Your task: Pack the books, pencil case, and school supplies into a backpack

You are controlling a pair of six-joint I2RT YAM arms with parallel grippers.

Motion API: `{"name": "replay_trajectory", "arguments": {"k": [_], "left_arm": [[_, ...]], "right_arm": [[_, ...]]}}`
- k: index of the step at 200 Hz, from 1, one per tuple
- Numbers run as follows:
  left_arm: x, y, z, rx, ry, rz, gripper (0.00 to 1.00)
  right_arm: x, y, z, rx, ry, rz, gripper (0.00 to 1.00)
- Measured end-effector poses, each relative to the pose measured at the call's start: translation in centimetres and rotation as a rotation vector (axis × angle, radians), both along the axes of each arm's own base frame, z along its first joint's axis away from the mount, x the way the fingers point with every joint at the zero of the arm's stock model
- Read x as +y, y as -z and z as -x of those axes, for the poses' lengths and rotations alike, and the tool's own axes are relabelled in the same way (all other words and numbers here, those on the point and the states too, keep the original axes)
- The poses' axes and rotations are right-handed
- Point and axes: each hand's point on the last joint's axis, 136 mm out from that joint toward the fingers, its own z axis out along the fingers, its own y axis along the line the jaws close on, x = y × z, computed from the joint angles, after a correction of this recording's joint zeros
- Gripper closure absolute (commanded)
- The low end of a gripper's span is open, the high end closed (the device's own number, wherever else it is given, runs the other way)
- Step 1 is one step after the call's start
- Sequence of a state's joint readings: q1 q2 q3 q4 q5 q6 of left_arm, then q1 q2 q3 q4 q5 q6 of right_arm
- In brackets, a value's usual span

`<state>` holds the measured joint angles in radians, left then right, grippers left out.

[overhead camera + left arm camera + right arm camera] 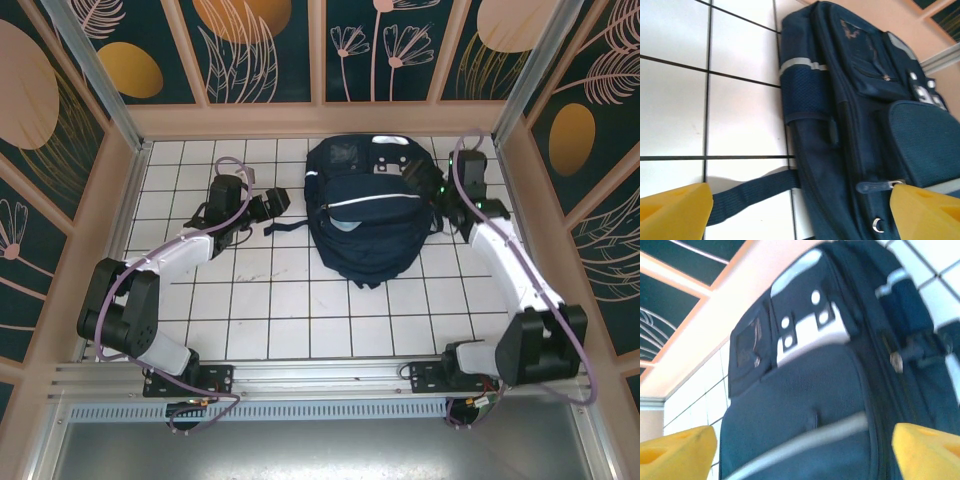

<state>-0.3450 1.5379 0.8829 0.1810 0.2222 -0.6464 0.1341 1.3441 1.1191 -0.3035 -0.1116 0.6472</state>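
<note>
The dark navy backpack (365, 235) bears a white stripe (370, 199) and grey patches (388, 166).

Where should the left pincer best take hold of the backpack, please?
Probably the loose strap left of the backpack: it lies flat on the table, thin enough for open jaws, while the body is bulky. Come from the left, where the left pincer faces it.

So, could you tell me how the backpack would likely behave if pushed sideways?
The backpack lies flat and bulging, so it probably slides rather than tips. Its soft fabric would likely dent first. The loose strap may trail behind.
</note>
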Motion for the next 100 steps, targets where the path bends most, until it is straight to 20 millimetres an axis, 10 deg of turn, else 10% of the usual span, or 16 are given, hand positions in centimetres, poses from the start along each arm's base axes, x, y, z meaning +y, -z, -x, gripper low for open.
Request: {"name": "replay_trajectory", "arguments": {"k": [58,100], "left_arm": [[0.6,0.9,0.3,0.038,-0.021,-0.028,0.02],[0.7,1.1,0.6,0.047,-0.013,-0.045,0.02]], "right_arm": [[-3.3,7.6,-11.2,0.128,-0.012,0.128,0.01],[-1.6,13.1,-15.8,0.169,-0.164,0.157,0.02]]}}
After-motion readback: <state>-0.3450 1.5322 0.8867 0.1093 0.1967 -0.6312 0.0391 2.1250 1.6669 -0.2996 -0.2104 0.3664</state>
